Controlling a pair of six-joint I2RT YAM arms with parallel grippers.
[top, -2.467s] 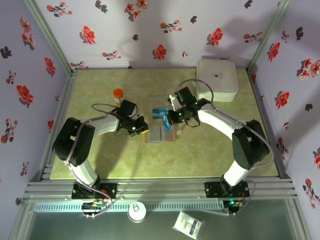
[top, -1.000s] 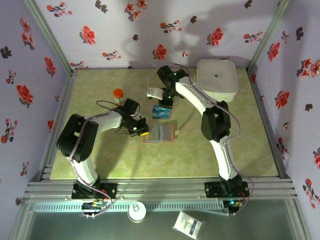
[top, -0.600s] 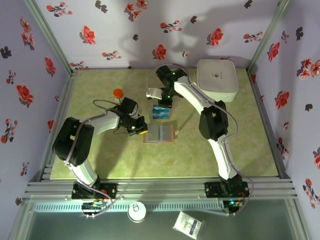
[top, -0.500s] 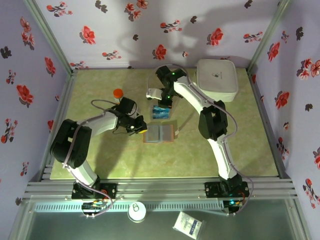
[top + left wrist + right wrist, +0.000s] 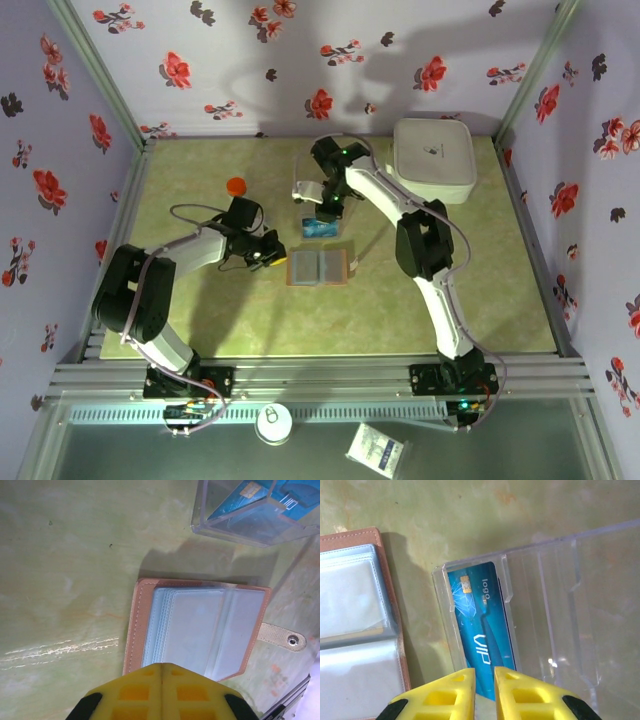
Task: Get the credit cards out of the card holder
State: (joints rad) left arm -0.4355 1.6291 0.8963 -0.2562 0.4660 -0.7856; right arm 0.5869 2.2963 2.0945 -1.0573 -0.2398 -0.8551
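Note:
The card holder [image 5: 318,267] lies open on the green table, tan leather with pale blue-grey sleeves [image 5: 200,625] and a clasp tab [image 5: 282,638] on its right. A blue credit card [image 5: 480,625] marked VIP lies flat, face up, in a clear plastic tray [image 5: 560,605] just behind the holder [image 5: 350,630]. My right gripper [image 5: 484,672] hovers over the card's near end, its yellow jaws a narrow gap apart and holding nothing. My left gripper [image 5: 161,666] is shut and empty, its tip over the holder's near left edge. From above, the left gripper [image 5: 268,255] is left of the holder and the right gripper [image 5: 326,208] is over the tray [image 5: 322,215].
An orange-capped bottle [image 5: 236,188] stands behind the left arm. A white lidded box [image 5: 435,158] sits at the back right corner. Flowered walls close in three sides of the table.
The right arm carried the blue card from the holder to the tray, and its jaws have just parted slightly. The left gripper drew back a little to the left.

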